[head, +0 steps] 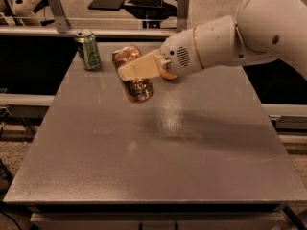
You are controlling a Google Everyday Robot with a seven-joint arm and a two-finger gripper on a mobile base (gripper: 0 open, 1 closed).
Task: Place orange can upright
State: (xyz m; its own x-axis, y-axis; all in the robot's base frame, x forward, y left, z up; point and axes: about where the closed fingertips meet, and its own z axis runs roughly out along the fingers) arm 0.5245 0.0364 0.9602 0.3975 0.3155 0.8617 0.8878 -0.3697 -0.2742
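Observation:
The orange can is a shiny copper can with dark markings, held tilted in the air above the far left part of the grey table. My gripper reaches in from the right and is shut on the can's middle, one pale finger lying across its front. The can's lower end points down and to the right, clear of the table top.
A green can stands upright at the table's far left corner, just left of the held can. An orange ball is mostly hidden behind my wrist. A rail and dark gap run behind the table.

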